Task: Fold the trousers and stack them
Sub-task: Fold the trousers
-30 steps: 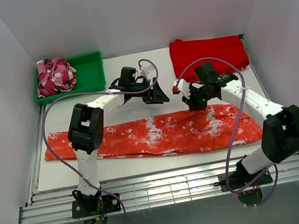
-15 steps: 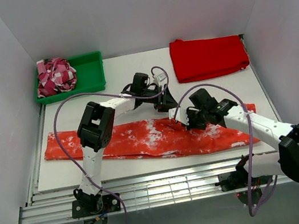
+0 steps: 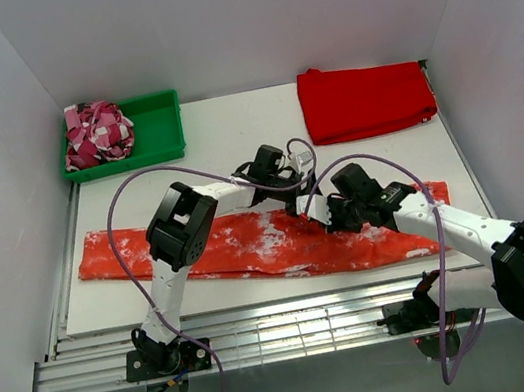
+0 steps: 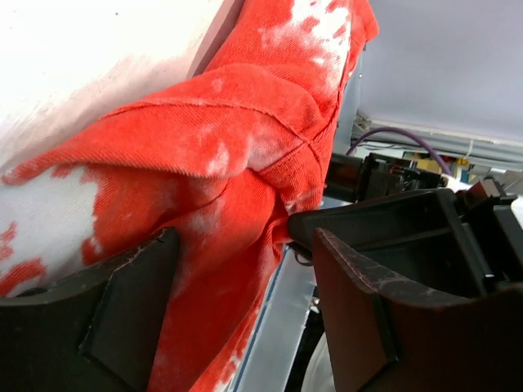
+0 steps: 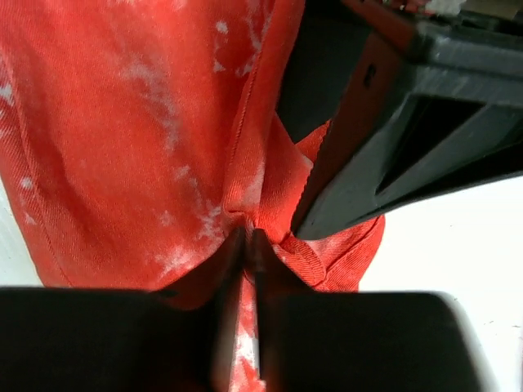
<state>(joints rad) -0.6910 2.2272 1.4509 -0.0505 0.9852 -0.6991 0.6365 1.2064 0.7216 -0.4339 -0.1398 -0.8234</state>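
The orange-red, white-speckled trousers lie stretched left to right across the near half of the table. My right gripper is shut on a raised pinch of their cloth near the middle; the right wrist view shows the jaws closed on a seam fold of the trousers. My left gripper is open just behind it. In the left wrist view its fingers straddle the lifted fold of the trousers without closing on it. The two grippers nearly touch.
A green tray at the back left holds a pink-and-white cloth bundle. A plain red folded cloth lies at the back right. White walls close in both sides, and metal rails run along the near edge.
My right gripper has moved nearer, onto the middle of the trousers, and pinched the cloth. My left gripper has moved right and down to the same spot.
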